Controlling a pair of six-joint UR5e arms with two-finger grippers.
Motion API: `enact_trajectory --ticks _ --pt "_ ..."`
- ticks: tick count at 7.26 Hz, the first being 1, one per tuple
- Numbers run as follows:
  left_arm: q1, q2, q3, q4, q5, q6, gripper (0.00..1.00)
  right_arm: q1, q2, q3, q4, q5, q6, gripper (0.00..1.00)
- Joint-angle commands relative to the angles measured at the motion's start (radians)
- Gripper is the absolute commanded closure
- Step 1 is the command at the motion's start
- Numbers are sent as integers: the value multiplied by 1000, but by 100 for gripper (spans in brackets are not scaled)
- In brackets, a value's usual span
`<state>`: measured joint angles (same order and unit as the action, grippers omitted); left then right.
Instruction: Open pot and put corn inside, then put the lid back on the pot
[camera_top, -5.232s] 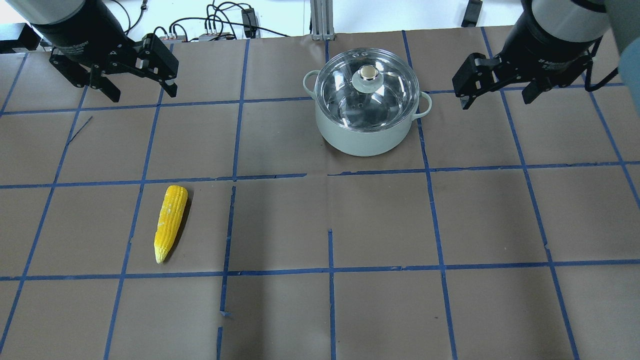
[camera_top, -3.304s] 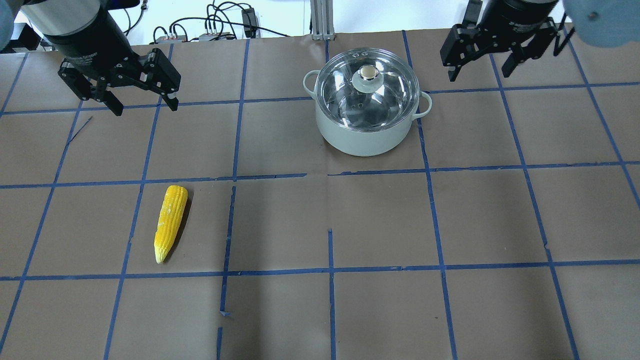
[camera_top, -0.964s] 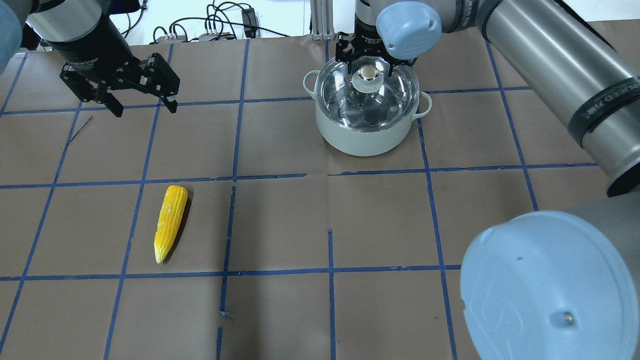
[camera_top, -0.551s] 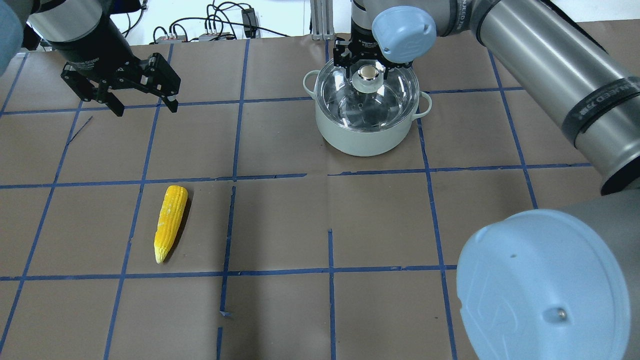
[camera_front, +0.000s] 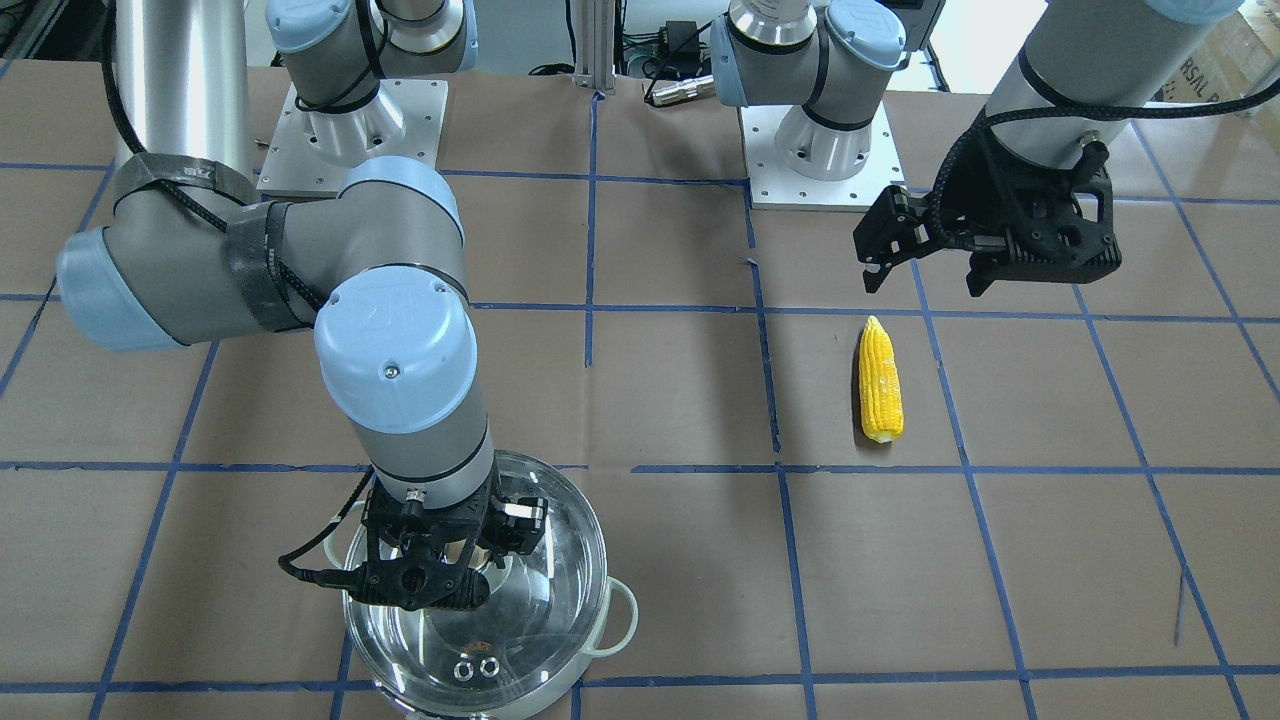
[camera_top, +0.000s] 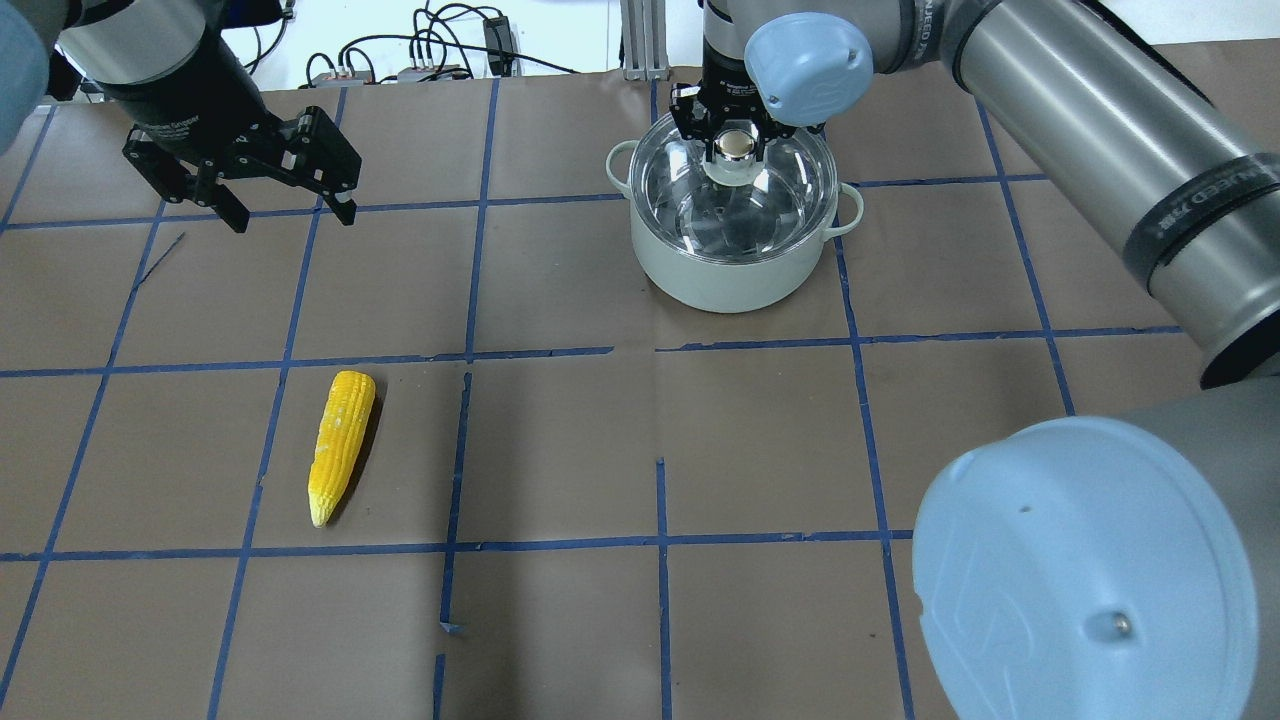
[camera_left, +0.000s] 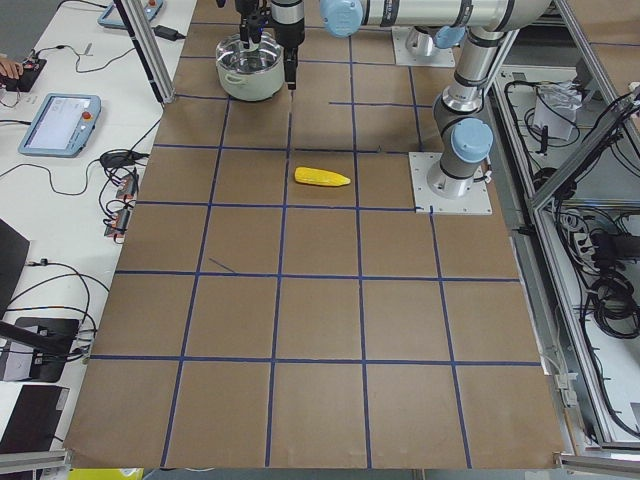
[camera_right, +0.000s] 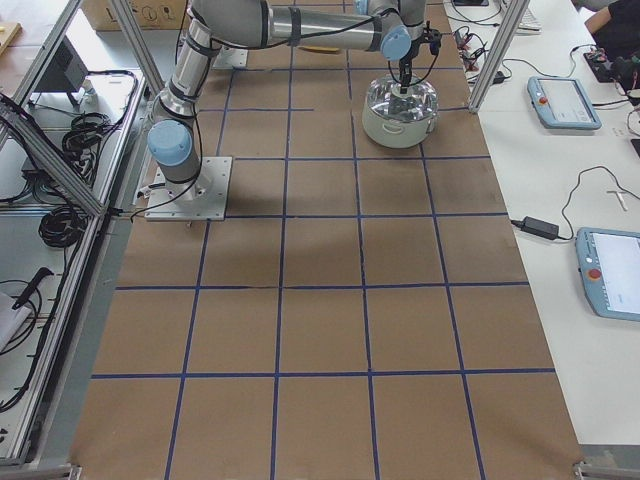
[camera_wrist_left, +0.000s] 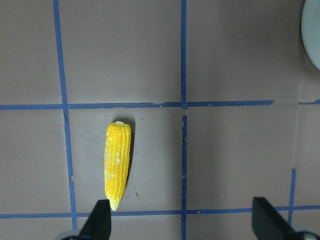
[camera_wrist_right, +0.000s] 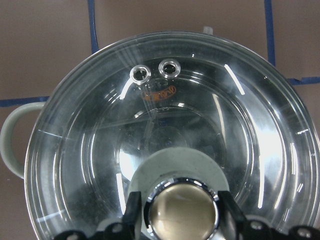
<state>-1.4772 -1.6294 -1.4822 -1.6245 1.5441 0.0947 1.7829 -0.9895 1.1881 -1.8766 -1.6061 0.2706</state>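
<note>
The pot (camera_top: 720, 280) stands at the table's far middle, pale greenish outside, shiny inside, with loop handles (camera_wrist_right: 10, 140). The clear glass lid (camera_top: 770, 205) sits on it, also in the right wrist view (camera_wrist_right: 200, 115) and front view (camera_front: 560, 560). My right gripper (camera_top: 737, 150) reaches down on the lid, its fingers still closing on either side of the metal knob (camera_wrist_right: 182, 212). The yellow corn (camera_top: 340, 445) lies on the paper at the near left, pointed end toward me; it also shows in the left wrist view (camera_wrist_left: 117, 165). My left gripper (camera_top: 293, 218) hangs open and empty above the table, beyond the corn.
My right arm's elbow (camera_top: 1080, 570) fills the overhead view's lower right and its forearm spans the right half. Cables (camera_top: 430, 50) and a metal post (camera_top: 645, 40) stand at the table's far edge. Both arm bases (camera_front: 350, 130) sit on plates at the robot's side.
My right arm swung from the far right to above the pot, came down, and its fingers closed in on the lid's knob. The left gripper has barely moved. Corn, pot and lid have stayed put.
</note>
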Motion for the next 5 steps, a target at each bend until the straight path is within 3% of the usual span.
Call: enact_trajectory --ticks 1,4,5 --pt "-2 -3 0 -3 1 0 4 0 0 -1 1 0 -1 64" --pt "17 -19 -18 0 5 87 4 -2 -3 -7 -1 0 -1 86" --pt "47 -44 -42 0 5 153 4 -2 -6 -7 2 0 -1 86"
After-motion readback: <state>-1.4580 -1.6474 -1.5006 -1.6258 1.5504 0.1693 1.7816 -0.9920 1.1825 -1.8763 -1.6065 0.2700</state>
